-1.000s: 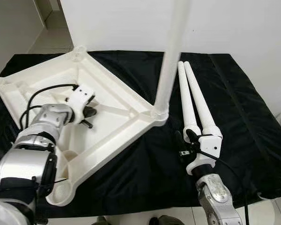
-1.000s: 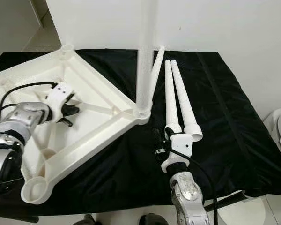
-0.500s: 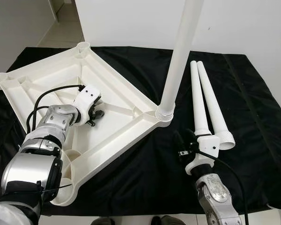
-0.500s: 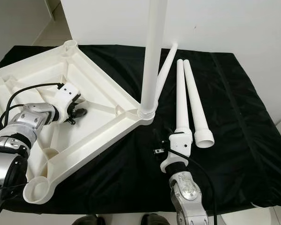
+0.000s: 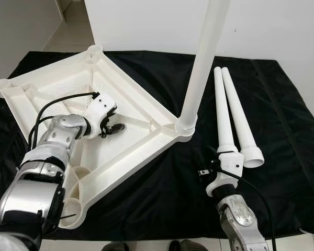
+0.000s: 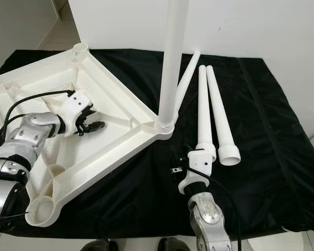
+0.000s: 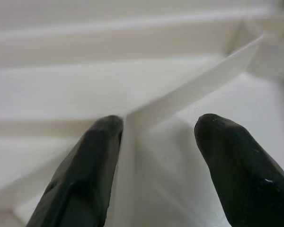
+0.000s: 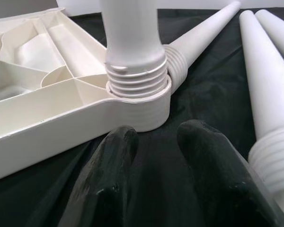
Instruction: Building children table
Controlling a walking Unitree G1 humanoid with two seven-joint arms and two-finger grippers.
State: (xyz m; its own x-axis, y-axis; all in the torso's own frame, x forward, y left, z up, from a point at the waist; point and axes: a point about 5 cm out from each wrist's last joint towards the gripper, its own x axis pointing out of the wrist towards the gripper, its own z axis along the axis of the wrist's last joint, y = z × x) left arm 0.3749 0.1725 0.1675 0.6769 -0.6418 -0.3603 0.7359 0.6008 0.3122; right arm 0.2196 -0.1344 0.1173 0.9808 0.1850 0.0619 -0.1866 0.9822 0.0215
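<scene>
Now you see the white moulded plastic tabletop [image 5: 141, 112] lying upside down on the black cloth-covered work surface [image 5: 282, 157], its ribbed underside facing up and round sockets at its corners. One long white tapered plastic leg [image 5: 201, 63] already stands upright in the corner socket nearest the middle of the cloth, its threaded collar [image 8: 135, 78] seated in the ring. Two loose white tapered legs [image 5: 235, 117] lie side by side on the cloth to the right, thick threaded ends toward you, and a third spare leg [image 6: 187, 73] lies behind the upright one. Your left gripper [image 5: 113, 127] reaches inside the tray-like underside, its black fingers [image 7: 85, 175] set apart astride a thin diagonal rib [image 7: 194, 90]; whether they press on it cannot be told. Your right gripper [image 5: 205, 159] rests low on the cloth just beside the loose legs, fingers parted narrowly and holding nothing, pointed at the seated collar. Judge these parts as light, stiff and smooth, hence likely to slip: take a loose leg near its thick threaded end, where the ridges should give purchase, and brace the tabletop by a rib or rim while threading.
</scene>
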